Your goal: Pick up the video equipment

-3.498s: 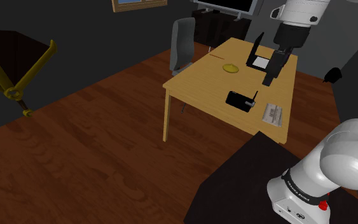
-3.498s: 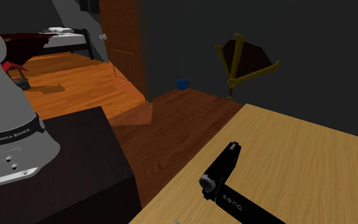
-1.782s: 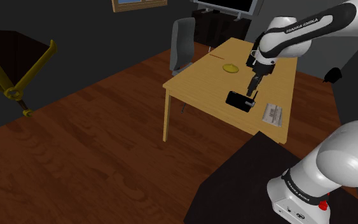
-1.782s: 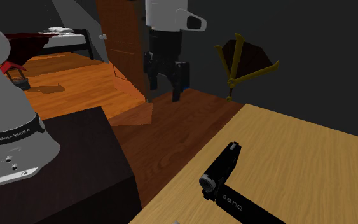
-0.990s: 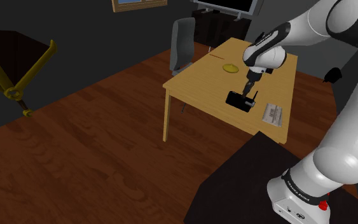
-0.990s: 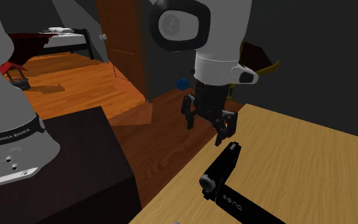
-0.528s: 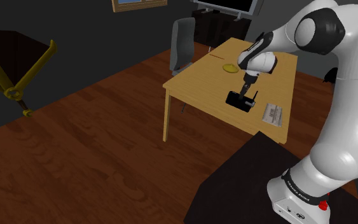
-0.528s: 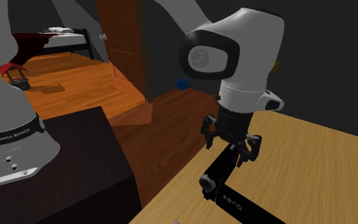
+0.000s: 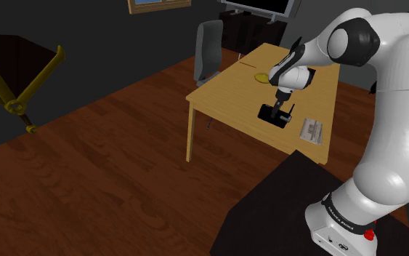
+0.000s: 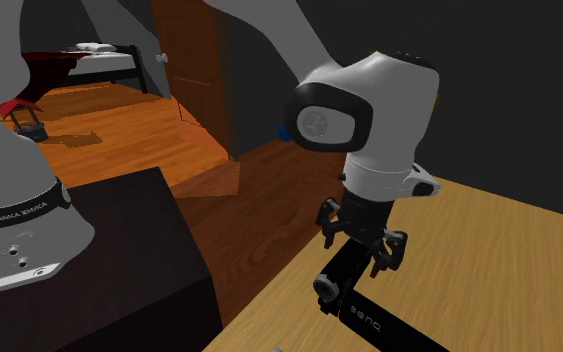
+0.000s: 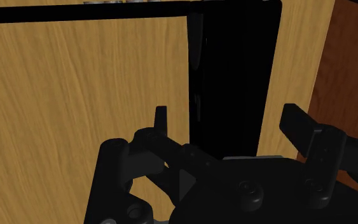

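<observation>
A black, box-shaped camcorder [image 9: 274, 114] is lying on the light wooden tabletop [image 9: 224, 91], near the edge that faces the robot's dark box stand [image 9: 282, 211], between a small yellow rounded object [image 9: 262, 77] and a flat white-grey item [image 9: 312, 130] that is too small to identify. The white arm is reaching over the tabletop, and its all-black gripper [image 9: 280, 104] is hanging directly over the camcorder, pointing down at it. In the second exterior view the gripper [image 10: 357, 252] is sitting low over the camcorder's body [image 10: 341, 277], whose round lens is facing the stand side and whose thin flip-out panel [image 10: 389, 326] is stretching away across the tabletop [image 10: 489, 260]. In the wrist view the gripper [image 11: 225, 118] is standing with its fingers [image 11: 161, 119] apart, one on each side of the camcorder [image 11: 234, 63]; a gap is showing beside each finger, so nothing is clamped. The tabletop [image 11: 75, 83] is running out just past the camcorder, with reddish-brown wooden floor [image 11: 346, 57] showing beyond that edge. In the shoulder view a grey chair [image 9: 210, 47] is standing at the tabletop's far corner, and a gold-coloured stand [image 9: 21, 87] is leaning over the dark wooden floor at that view's left.
</observation>
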You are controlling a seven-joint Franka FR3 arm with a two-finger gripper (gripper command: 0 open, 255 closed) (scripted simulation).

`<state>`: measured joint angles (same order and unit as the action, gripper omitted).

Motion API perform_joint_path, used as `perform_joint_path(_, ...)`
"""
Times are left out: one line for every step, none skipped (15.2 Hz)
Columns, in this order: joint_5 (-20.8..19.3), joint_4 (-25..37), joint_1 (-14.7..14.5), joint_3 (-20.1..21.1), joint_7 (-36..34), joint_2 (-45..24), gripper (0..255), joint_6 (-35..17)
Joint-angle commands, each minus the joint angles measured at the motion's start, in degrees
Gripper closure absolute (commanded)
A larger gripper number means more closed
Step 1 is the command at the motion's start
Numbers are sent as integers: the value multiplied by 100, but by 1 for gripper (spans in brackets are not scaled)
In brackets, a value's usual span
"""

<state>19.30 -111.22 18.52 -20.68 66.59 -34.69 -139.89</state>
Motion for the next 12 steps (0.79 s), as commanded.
perform_joint_path(9,11,8,7,6,-21,255,-12)
perform_joint_path(9,17,9,8,6,-24,255,-9)
perform_joint_path(10,18,11,8,8,-26,255,-9)
perform_joint_path(10,17,11,8,8,-26,255,-10)
perform_joint_path(10,17,10,8,7,-26,255,-11)
perform_joint_path(9,16,9,8,7,-24,255,-10)
perform_joint_path(10,17,10,8,7,-26,255,-11)
perform_joint_path(10,16,10,9,7,-26,255,-12)
perform_joint_path(11,14,9,9,7,-26,255,-13)
perform_joint_path(10,7,11,7,12,-21,255,-17)
perform_joint_path(-18,-5,-7,-18,-6,41,255,32)
perform_joint_path(-48,-16,-25,-43,-25,102,255,81)
